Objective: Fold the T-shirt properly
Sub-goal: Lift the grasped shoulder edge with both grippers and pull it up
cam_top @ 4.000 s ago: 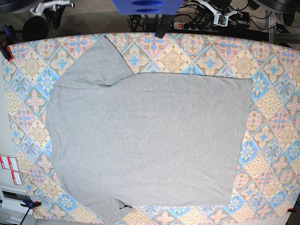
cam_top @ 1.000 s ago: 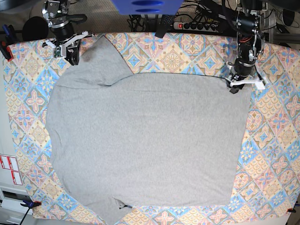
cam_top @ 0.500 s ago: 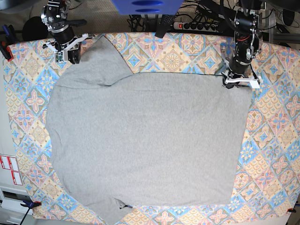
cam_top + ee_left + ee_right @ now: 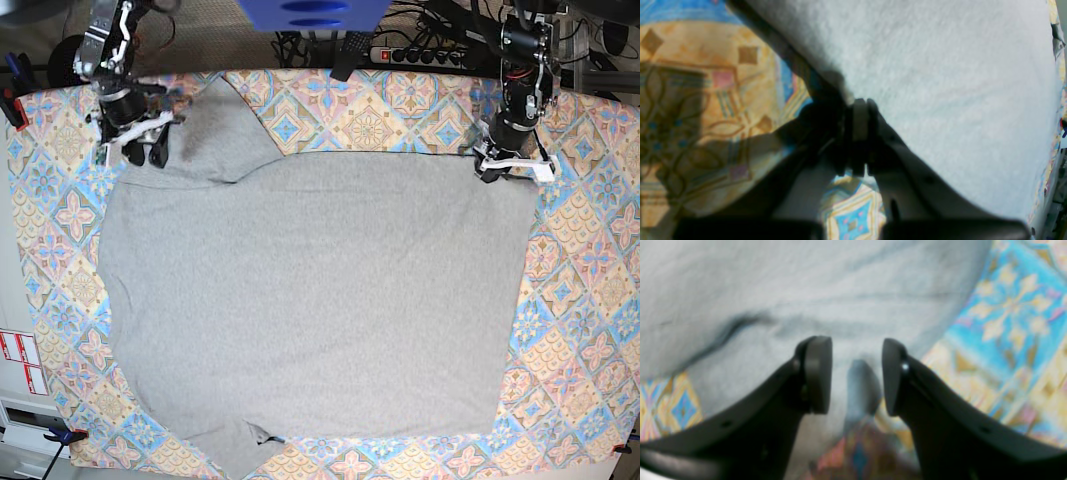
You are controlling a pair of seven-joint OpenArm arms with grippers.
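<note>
The grey T-shirt lies spread flat on the table, with one sleeve at the top left and the other at the bottom left. My left gripper sits at the shirt's upper right corner. In the left wrist view, my left gripper is shut right on the T-shirt edge, with a pale strip pinched between the fingers. My right gripper hovers at the upper sleeve's outer edge. The right wrist view shows my right gripper open, with sleeve fabric of the T-shirt below it and nothing between the fingers.
A colourful diamond-patterned tablecloth covers the table around the shirt. A power strip and cables lie behind the far edge. A black clamp grips the near left corner. Red-and-white labels sit off the left edge.
My right gripper has moved down and left along the sleeve and has opened. My left gripper closed at the shirt's corner and has shifted slightly toward the far edge.
</note>
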